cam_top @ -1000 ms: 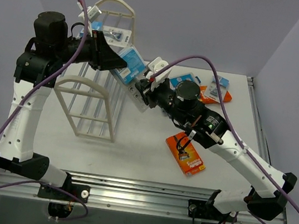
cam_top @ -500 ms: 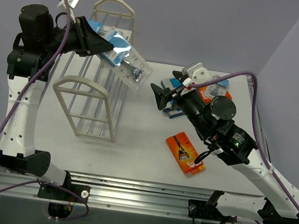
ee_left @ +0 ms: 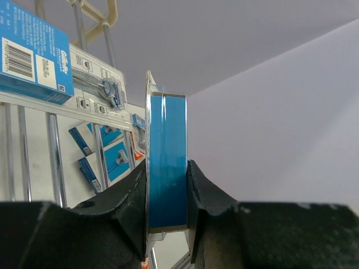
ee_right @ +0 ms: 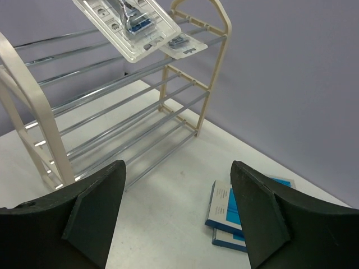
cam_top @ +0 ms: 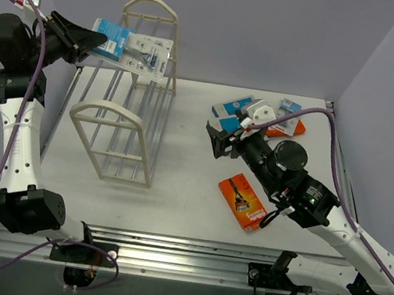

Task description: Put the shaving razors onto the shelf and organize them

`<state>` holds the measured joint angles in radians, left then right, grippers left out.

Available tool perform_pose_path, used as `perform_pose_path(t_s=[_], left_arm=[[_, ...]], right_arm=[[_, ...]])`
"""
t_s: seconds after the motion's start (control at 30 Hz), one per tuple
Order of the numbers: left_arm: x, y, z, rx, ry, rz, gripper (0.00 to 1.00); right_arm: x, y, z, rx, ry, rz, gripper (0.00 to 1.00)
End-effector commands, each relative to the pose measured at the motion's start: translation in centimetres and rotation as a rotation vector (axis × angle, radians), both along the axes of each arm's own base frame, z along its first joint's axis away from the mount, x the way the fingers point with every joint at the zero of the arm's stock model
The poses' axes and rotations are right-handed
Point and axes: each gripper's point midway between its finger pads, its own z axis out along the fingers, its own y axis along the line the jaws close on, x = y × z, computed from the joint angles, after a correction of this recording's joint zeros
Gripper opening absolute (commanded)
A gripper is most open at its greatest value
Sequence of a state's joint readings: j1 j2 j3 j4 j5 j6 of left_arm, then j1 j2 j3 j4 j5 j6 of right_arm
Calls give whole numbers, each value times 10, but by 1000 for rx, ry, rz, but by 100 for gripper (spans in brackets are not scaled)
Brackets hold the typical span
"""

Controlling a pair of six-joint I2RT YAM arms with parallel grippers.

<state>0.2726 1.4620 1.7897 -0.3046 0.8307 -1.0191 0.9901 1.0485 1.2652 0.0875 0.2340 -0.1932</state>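
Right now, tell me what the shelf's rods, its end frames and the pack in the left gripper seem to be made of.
Rods: likely chromed or polished steel; bright mirror-like streaks run along them.
End frames: probably moulded plastic; cream, matt, no glints.
Blister pack: clear, stiff plastic shell, see-through with moulded ridges, over blue printed card that looks glossy.
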Motion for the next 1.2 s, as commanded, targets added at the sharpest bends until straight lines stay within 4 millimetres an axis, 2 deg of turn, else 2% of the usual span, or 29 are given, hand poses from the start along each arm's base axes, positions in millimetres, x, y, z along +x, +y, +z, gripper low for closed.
perform_pose_path(t_s=[0.0, 0.17, 0.5, 0.97, 1.17], left_arm=[[-5, -1, 30, -61, -102, -34, 2], [5, 7, 15, -80, -61, 5, 2], [25, 26, -16, -3, 24, 101, 2], [40, 28, -44, -23, 77, 80, 2], [45, 29, -52, -15, 93, 78, 6]], right_arm=[[-3, -16, 13, 57, -28, -42, 71], [-2, -19, -2, 33, -15, -58, 72], [2, -27, -15, 8, -5, -95, 73], [8, -32, -29, -11, 11, -121, 75], [11, -35, -35, -20, 20, -132, 76]])
